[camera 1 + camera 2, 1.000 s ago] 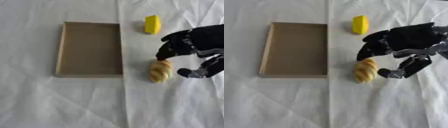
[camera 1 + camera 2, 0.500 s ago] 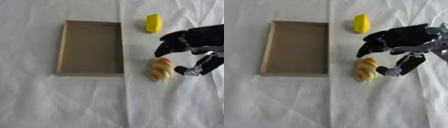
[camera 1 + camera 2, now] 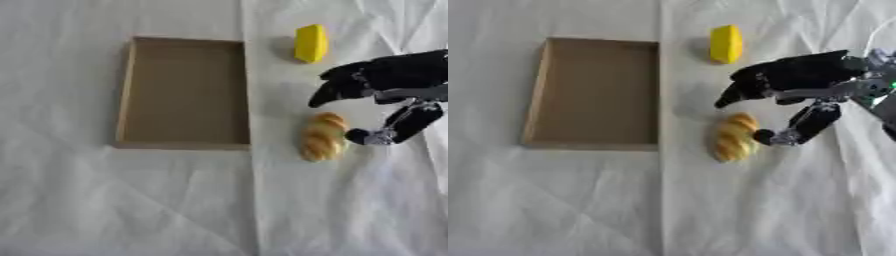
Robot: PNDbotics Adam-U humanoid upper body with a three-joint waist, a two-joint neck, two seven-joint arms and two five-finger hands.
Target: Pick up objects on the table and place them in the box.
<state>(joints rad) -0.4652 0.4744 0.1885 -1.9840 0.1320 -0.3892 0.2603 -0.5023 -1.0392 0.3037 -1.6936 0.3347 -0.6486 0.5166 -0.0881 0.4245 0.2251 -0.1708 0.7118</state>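
Beside the ridged golden bread roll point(image 3: 322, 136), black right robot hand point(image 3: 798, 80) spread.

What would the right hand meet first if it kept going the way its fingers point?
Probably the bread roll, just ahead of the right hand, whose fingers point down-left. Its height above the cloth is unclear, so it might pass over.
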